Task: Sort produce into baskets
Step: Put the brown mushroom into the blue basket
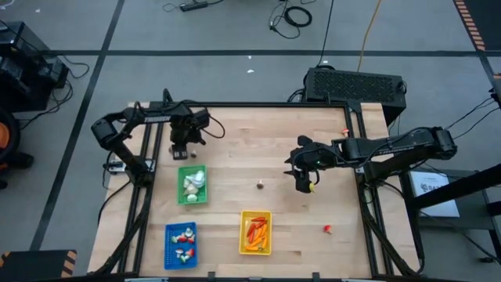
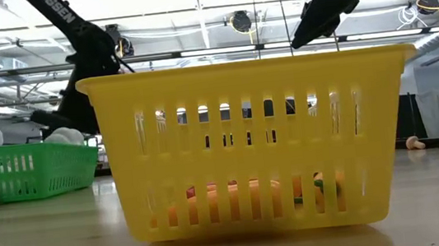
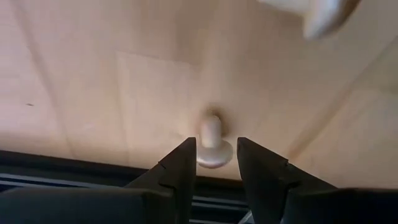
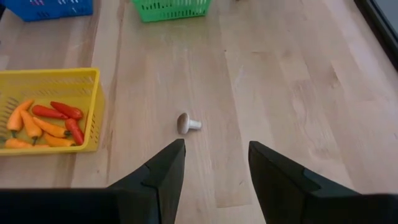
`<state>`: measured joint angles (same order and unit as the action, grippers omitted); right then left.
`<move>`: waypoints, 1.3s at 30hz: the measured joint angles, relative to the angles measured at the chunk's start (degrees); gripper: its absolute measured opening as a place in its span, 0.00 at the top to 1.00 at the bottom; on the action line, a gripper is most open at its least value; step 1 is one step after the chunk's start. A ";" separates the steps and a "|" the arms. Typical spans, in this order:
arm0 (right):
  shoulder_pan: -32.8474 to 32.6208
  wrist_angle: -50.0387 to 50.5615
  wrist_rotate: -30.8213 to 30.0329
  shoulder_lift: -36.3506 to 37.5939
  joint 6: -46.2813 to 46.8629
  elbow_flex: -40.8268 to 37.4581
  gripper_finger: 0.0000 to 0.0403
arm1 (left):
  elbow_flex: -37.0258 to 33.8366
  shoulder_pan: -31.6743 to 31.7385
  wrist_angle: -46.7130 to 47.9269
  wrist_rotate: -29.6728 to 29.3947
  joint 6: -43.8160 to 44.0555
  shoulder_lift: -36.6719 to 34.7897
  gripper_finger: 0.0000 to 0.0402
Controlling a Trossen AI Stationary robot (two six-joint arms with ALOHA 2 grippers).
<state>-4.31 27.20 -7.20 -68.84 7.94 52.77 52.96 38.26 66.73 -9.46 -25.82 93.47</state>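
On the pale wooden worktop (image 1: 235,168) three small slotted plastic baskets are seen: a green one (image 1: 192,186) holding white bulbs, a blue one (image 1: 182,244) holding red-and-white pieces, and a yellow one (image 1: 255,233) holding orange and red peppers (image 4: 65,111). The left pincer (image 1: 182,149) is held low near the worktop's left edge, just beyond the green basket, its fingers parted above a small white mushroom-shaped piece (image 3: 212,144) without being clamped on it. The right pincer (image 1: 304,182) is held open above the worktop's middle, near a loose brown-capped mushroom (image 4: 186,123). A small red piece (image 1: 327,229) is seen lying well apart, to the right of the yellow basket.
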 joint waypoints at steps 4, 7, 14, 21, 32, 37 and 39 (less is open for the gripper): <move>-0.67 0.00 0.02 0.00 0.40 0.00 0.58 | -2.09 -0.15 -0.52 -0.76 -0.05 -0.02 0.69; -0.68 -0.01 0.04 0.00 0.41 -0.01 0.58 | -4.69 -0.08 -1.58 -1.63 -0.02 -0.02 0.69; -0.68 -0.02 0.02 0.00 0.40 0.00 0.58 | -8.77 0.00 -9.57 -4.95 0.89 -0.02 0.69; -0.68 -0.08 0.02 0.00 0.42 0.00 0.58 | -9.06 -0.04 -9.06 -5.04 -0.94 -0.07 0.69; -0.68 -2.43 0.00 0.00 0.12 0.00 0.58 | -9.15 -0.04 -5.56 -7.29 -2.89 -0.07 0.69; -0.68 -2.40 0.00 0.00 0.42 0.00 0.58 | -10.22 -0.04 -6.79 -7.31 -3.17 -0.07 0.69; -0.68 -2.38 0.00 0.00 0.71 0.00 0.58 | -11.57 -0.04 -7.25 -7.31 -3.17 -0.07 0.69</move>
<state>-4.99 24.82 -7.20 -68.84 8.65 52.77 41.39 38.22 59.48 -16.78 -28.99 93.41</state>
